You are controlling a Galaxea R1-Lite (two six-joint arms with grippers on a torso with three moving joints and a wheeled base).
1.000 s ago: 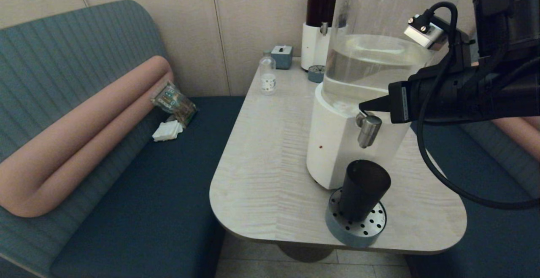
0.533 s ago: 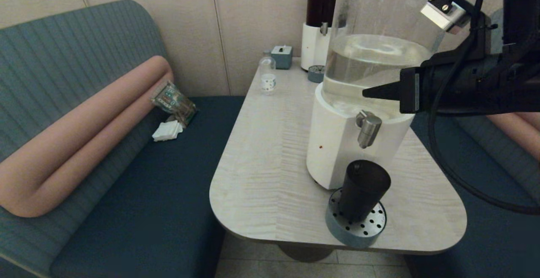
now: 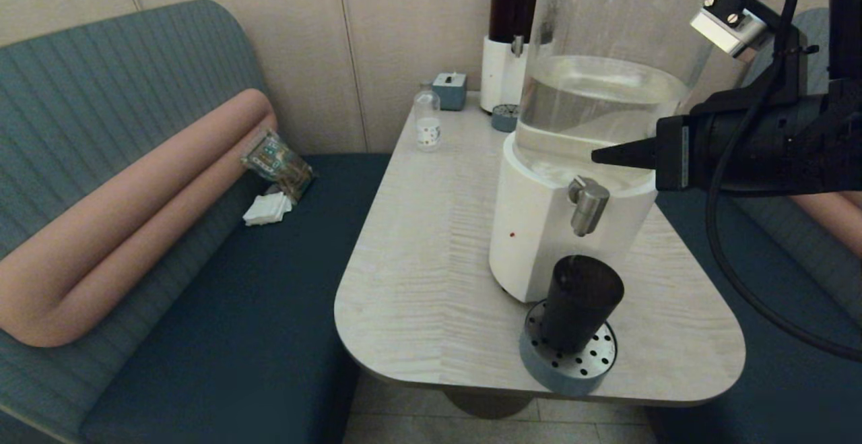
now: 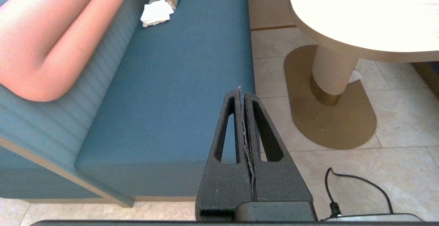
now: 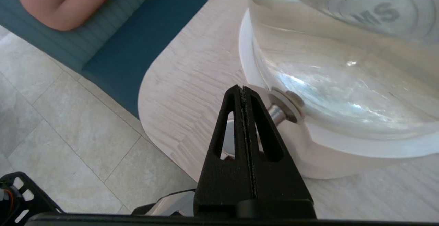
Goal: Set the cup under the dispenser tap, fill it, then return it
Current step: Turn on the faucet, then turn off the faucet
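The dark tapered cup stands upright on a round perforated drip tray, directly below the brushed-steel dispenser tap of the big white-based clear-tank dispenser. My right gripper is shut and empty, hovering above and to the right of the tap, clear of it; in the right wrist view the right gripper covers part of the dispenser tap. My left gripper is shut, parked low over the bench seat edge and floor, outside the head view.
On the pale wooden table, a small clear bottle, a blue-grey box and a dark-liquid dispenser stand at the far end. Teal benches with pink bolsters flank the table; snack packets lie on the left seat.
My right gripper has risen and drawn back to the right, away from the top of the tap. The cup has stayed on the drip tray.
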